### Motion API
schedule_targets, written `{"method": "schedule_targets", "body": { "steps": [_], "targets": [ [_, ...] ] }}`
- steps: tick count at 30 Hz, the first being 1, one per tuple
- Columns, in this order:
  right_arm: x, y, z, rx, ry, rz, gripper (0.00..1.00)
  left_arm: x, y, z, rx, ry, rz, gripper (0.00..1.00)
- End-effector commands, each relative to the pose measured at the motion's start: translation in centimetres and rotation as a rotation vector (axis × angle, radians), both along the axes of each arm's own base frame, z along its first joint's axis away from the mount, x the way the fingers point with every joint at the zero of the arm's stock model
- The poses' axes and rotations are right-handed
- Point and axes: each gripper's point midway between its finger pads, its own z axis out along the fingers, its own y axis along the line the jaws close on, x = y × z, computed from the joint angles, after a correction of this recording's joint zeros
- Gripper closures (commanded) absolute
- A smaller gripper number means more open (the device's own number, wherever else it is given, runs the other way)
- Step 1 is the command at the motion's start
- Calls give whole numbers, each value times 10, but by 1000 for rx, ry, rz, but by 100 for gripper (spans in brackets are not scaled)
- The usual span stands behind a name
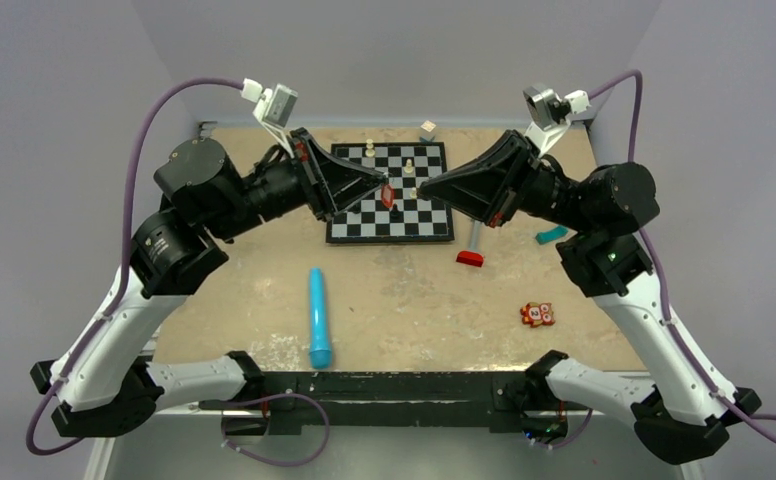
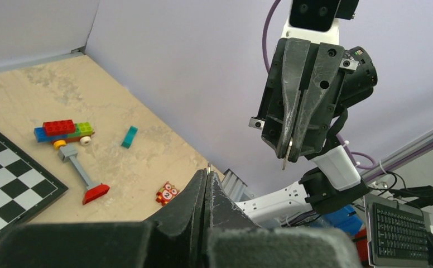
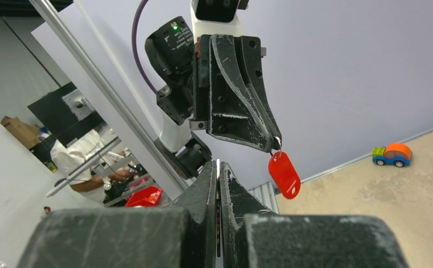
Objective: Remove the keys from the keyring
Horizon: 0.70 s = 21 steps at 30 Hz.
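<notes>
Both grippers are raised above the chessboard, tips facing each other a short way apart. My left gripper (image 1: pixel 384 180) is shut on the thin metal ring of the keyring; its red tag (image 1: pixel 388 193) hangs below the fingertips. The right wrist view shows the tag (image 3: pixel 284 174) dangling from the left gripper (image 3: pixel 274 142). My right gripper (image 1: pixel 419 188) is shut on a thin silver key (image 2: pixel 285 161) that pokes out of its tips. The key's edge shows between the right gripper's (image 3: pixel 218 166) fingers. In the left wrist view a sliver of ring shows at the left gripper's (image 2: pixel 207 173) tip. Key and ring are apart.
A chessboard (image 1: pixel 364 225) with white chess pieces (image 1: pixel 370 147) lies under the grippers. A blue cylinder (image 1: pixel 319 317) lies near the front. A red block-headed toy (image 1: pixel 470 257), a teal block (image 1: pixel 551 235) and an orange square toy (image 1: pixel 536 315) lie at the right. A brick car (image 2: pixel 63 131) sits beyond.
</notes>
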Motion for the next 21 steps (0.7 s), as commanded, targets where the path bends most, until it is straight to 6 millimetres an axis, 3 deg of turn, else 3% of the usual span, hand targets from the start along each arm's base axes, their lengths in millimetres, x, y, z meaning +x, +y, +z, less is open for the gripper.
{"method": "schedule_targets", "body": {
  "steps": [1,4,12,18,21],
  "targets": [
    [-5,-4,-2,-8,-25,-11,100,-4,14,-2,35,-29,30,100],
    [-3,-5,-11,-39,-11,-38,100,1,17,-22,103,15,60,100],
    [-7,-17,-37,-102,11,-102,100,20,15,-129,308,264,146,100],
    [-7,-24,-47,-135,31,-147,100,34,17,-217,473,427,228,100],
    [-8,-28,-50,-151,34,-167,100,36,14,-251,531,484,231,100]
  ]
}}
